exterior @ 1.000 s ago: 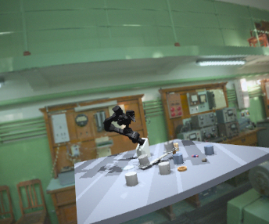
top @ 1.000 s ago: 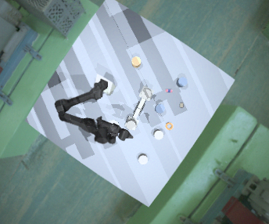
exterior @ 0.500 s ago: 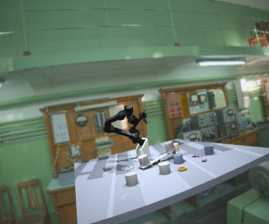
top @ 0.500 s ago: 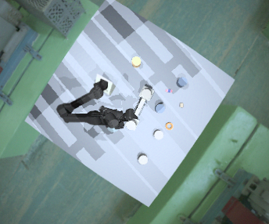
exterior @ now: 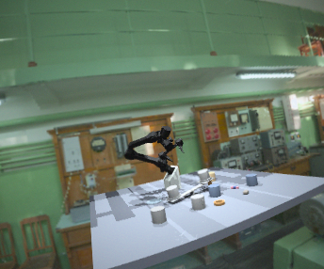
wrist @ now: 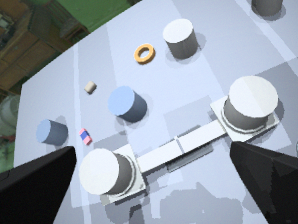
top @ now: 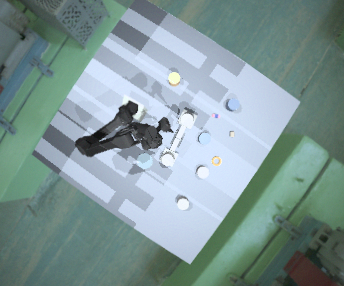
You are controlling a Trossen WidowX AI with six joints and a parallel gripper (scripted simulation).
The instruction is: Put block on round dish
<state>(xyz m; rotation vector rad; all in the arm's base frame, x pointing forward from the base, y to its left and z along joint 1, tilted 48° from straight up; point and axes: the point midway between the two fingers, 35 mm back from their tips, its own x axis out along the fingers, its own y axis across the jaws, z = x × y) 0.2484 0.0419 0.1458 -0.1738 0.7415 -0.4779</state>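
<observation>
Above a pale, streaked tabletop (top: 242, 200) (exterior: 266, 207) (wrist: 50, 85) in a green-walled room, the end effector (top: 169, 131) (exterior: 175, 150) (wrist: 154, 152) is spread, grasping nothing.

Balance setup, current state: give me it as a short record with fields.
balance: white beam with a square pad at each end
cup_a: white cup, upright on the end nearer the pink-and-blue piece
cup_b: matching cup, upright on the other end
hidden_block: not visible; which cup covers it, cannot tell
beam_tilt: cannot tell
dish: pale blue, round, beside cup_b's end; no cup above it
jaws: open, nothing held
cup_lifted: none
</observation>
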